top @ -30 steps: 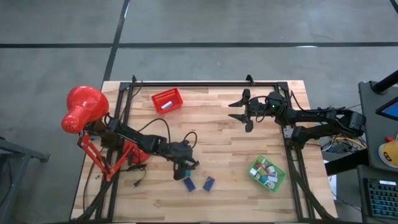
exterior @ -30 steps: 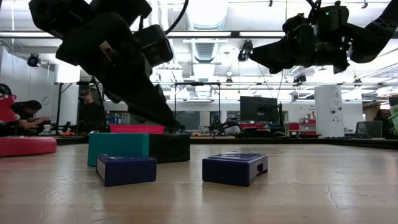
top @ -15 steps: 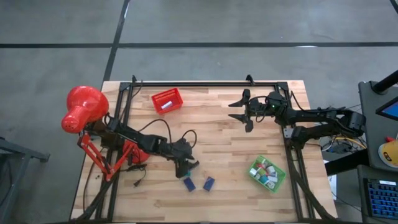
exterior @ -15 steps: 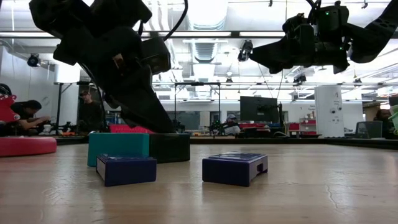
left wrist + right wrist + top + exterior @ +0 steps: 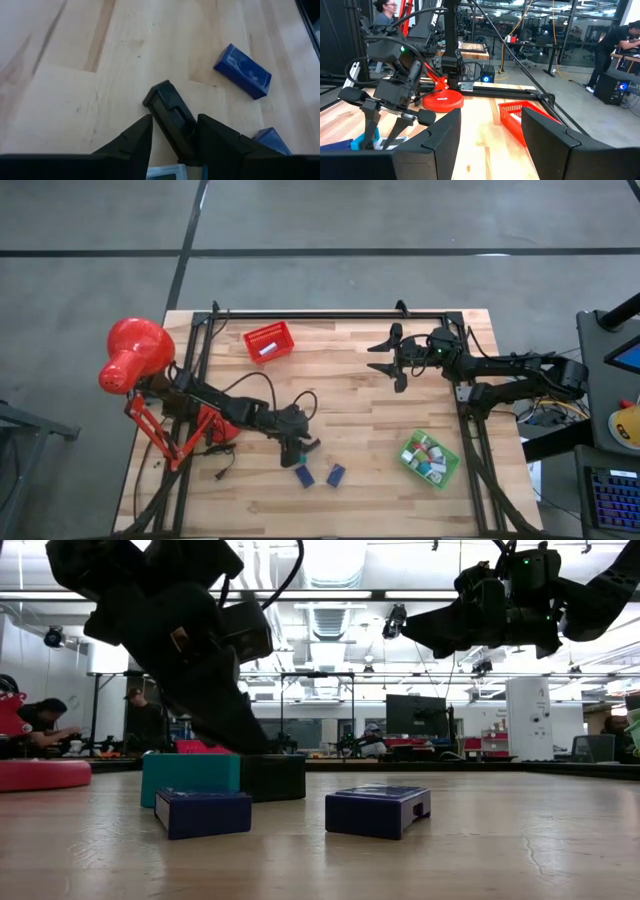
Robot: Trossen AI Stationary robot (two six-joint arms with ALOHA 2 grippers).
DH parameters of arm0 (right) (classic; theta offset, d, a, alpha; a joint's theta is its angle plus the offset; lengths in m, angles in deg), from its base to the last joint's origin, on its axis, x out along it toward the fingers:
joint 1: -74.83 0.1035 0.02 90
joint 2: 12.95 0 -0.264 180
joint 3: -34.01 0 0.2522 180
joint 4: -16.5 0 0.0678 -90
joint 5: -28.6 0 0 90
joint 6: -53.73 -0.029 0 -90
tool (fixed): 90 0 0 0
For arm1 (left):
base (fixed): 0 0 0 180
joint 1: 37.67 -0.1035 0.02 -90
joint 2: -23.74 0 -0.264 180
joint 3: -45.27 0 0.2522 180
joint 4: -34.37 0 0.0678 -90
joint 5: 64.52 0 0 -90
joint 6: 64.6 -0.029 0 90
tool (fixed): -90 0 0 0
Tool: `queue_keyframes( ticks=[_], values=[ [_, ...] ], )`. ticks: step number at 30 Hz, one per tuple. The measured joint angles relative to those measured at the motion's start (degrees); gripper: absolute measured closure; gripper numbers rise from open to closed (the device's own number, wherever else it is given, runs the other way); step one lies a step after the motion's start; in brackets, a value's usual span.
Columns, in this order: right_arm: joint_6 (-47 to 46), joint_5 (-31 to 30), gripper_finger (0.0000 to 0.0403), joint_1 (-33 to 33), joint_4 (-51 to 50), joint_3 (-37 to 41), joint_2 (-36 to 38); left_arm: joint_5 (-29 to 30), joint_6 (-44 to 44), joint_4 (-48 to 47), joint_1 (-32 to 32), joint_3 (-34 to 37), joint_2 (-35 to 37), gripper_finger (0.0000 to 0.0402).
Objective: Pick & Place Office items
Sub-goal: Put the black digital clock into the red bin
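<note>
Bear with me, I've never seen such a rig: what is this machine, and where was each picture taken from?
Two dark robot arms work at a wooden table. One picture looks straight down, one looks level across the tabletop, and two come from cameras on the arms' wrists. The left claw is partly open just above a black block lying on the table, near a navy block and a second one. The right claw hangs open and empty above the table. Also there: a red tray, a green tray holding small pieces, and a red lamp.
</note>
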Motion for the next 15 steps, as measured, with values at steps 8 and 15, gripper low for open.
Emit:
queue_keyframes(
  ticks=[8, 15],
  values=[
    [0.0, 0.0, 0.0199, 0.0, 0.0, 0.0, 0.0, -1.3, 0.0, -0.1, 0.0, 0.0, -0.4, 0.0239],
    [0.0, 0.0, 0.0199, 0.0, 0.0, 0.0, 0.0, -1.3, -0.3, -0.6, 0.0, 0.0, -0.5, 0.0239]
  ],
)
